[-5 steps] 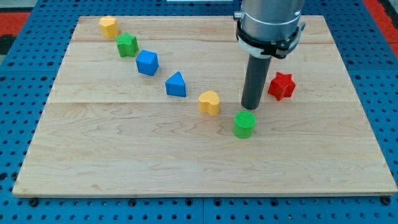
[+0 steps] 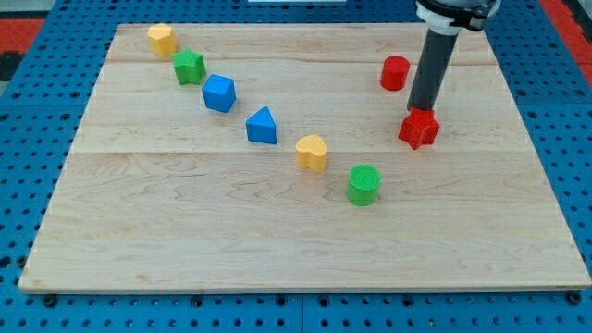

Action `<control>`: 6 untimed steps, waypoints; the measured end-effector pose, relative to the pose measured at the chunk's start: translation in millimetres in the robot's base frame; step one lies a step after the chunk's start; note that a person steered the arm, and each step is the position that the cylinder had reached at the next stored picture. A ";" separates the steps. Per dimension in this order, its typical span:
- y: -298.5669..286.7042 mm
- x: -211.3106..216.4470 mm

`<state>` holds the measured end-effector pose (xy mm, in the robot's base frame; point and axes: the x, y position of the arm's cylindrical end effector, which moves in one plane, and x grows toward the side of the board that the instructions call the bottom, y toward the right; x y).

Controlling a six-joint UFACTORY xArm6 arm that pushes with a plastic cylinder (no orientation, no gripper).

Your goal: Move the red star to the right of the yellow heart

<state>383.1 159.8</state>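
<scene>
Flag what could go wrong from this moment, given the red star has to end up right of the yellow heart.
My tip sits at the red star's upper edge, so a push from here would likely drive it toward the view's bottom, not toward the yellow heart. The green cylinder lies just right of and below the heart; the star could knock it on the way in. A glancing contact may spin the star off line.

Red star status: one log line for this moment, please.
my tip: at red star's top edge | star: right of yellow heart, green cylinder between
</scene>
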 end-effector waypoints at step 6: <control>-18.8 25.6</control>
